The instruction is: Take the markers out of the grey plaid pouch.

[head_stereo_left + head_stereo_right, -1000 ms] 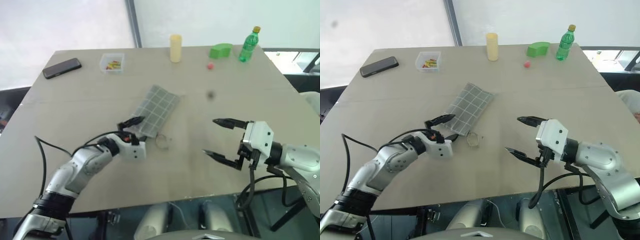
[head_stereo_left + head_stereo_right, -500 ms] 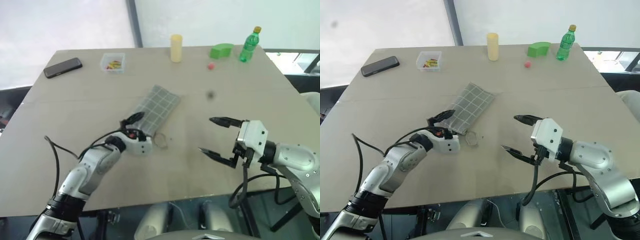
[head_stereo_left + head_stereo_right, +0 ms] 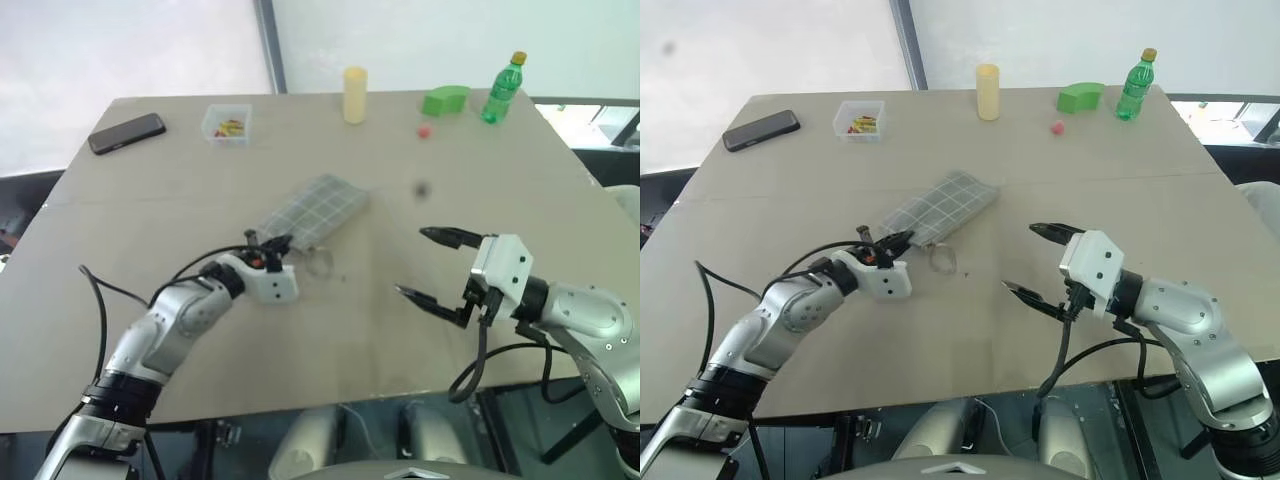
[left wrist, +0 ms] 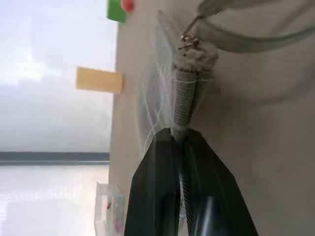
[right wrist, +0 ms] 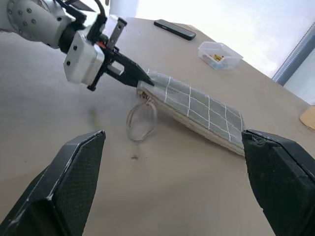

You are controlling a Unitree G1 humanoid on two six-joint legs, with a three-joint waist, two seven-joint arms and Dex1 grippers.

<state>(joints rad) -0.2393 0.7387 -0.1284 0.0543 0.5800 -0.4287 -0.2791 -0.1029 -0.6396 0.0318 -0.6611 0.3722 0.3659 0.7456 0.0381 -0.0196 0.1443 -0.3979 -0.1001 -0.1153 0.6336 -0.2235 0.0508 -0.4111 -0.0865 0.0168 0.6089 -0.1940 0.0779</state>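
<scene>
The two markers cannot be made out; the flat grey plaid fabric pouch (image 3: 312, 208) looks closed along its length, and whatever it holds is hidden. Its near corner is lifted off the beige surface (image 3: 150, 200), clenched between the black fingers of the left tool (image 3: 278, 243), while its far end lies on the surface near the middle. A thin ring pull (image 5: 141, 121) dangles from that gripped corner. The right tool (image 3: 432, 266) hangs to the right of the pouch, well apart from it, its fingers spread wide and grasping nothing.

Bright window panes stand behind the surface's far edge. Along the far side sit a black phone (image 3: 126, 133), a small clear plastic box with coloured bits (image 3: 226, 124), a pale yellow cylinder (image 3: 354, 95), a green block (image 3: 444, 100), a small red ball (image 3: 424, 130) and a green plastic bottle (image 3: 501, 89).
</scene>
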